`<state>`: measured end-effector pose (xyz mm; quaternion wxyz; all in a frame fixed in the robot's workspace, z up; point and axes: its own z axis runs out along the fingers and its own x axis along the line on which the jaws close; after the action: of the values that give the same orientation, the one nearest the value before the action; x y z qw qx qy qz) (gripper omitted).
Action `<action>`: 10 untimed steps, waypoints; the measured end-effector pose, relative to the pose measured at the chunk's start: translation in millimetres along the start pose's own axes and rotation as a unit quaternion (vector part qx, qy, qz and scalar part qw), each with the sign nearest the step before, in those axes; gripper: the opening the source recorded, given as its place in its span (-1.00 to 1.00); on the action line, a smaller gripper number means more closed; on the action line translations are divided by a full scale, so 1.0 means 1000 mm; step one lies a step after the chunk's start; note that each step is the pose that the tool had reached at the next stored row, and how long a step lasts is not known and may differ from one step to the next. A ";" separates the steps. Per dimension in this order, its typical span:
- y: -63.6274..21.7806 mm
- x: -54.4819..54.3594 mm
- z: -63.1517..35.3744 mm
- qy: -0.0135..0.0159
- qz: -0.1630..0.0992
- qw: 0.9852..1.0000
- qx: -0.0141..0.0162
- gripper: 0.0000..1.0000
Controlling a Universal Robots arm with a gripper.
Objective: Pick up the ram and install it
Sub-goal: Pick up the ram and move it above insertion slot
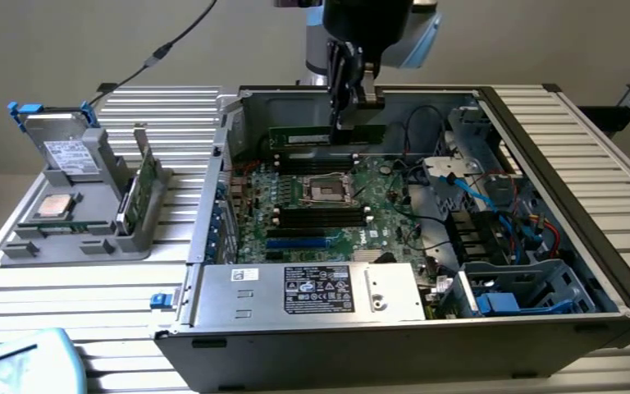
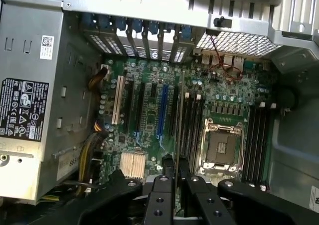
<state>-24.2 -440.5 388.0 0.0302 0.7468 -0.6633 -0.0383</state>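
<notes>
Closest to the lens, a pale blue object [image 1: 14,361] lies at the exterior view's left corner; behind it a grey fixture [image 1: 30,246] carries a silver drive [image 1: 69,154]. Further right stands the open computer case [image 1: 403,345] with its power supply [image 1: 315,291]. Above the motherboard [image 1: 386,176] the gripper [image 1: 357,121] pinches the ram [image 1: 309,135], level, over the memory slots [image 1: 312,162] beside the CPU socket [image 1: 326,193]; seen from the wrist, its black fingers [image 2: 160,197] clamp the ram edge-on

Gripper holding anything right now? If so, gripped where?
Yes. The gripper is shut on the ram, pinching its upper long edge, right of the stick's middle in the exterior view.
</notes>
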 end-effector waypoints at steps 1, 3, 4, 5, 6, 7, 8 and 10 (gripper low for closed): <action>-0.0015 0.000 0.0008 -0.001 0.001 1.000 0.000 -0.73; -0.0033 0.000 0.0025 -0.004 0.005 1.000 0.001 -0.73; -0.0039 0.000 0.0034 -0.006 0.007 1.000 0.001 -0.73; -0.0045 0.000 0.0044 -0.007 0.010 1.000 0.001 -0.73; -0.0051 0.001 0.0053 -0.009 0.013 1.000 0.001 -0.73; -0.0057 0.001 0.0063 -0.010 0.016 1.000 0.001 -0.73; -0.0065 0.001 0.0075 -0.011 0.019 1.000 0.001 -0.73; -0.0087 0.001 0.0107 -0.013 0.024 1.000 0.002 -0.73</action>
<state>-16.5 -440.4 376.5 0.0212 0.7300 -0.6815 -0.0461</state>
